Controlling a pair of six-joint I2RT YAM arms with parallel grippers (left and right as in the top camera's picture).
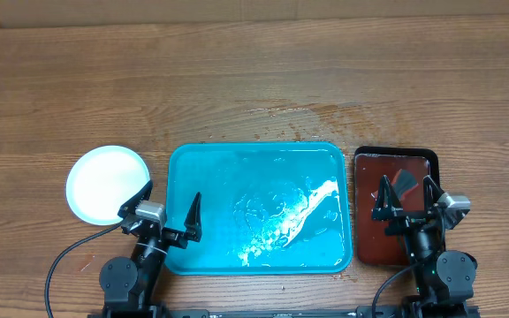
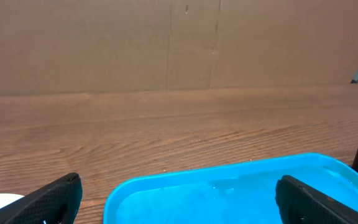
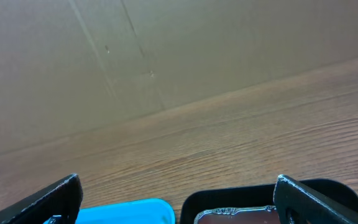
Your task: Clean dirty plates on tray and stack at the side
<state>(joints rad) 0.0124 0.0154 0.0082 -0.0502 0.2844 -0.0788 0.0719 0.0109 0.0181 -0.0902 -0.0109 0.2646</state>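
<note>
No plate is seen on the turquoise tray (image 1: 254, 146) at the centre of the overhead view; only a wet, foamy film is left there. The plates (image 1: 104, 181) are set at centre left, just beside the tray, the top one white and clean; their number cannot be told. The left gripper (image 1: 168, 215) and the right gripper (image 1: 406, 196) are spread wide and empty, so the task is judged practically done

wood-grain table (image 1: 254, 79); brown cardboard wall (image 2: 166, 43) behind.

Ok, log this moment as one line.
tray wet, empty | white plate at its left | left gripper open | right gripper open
</note>
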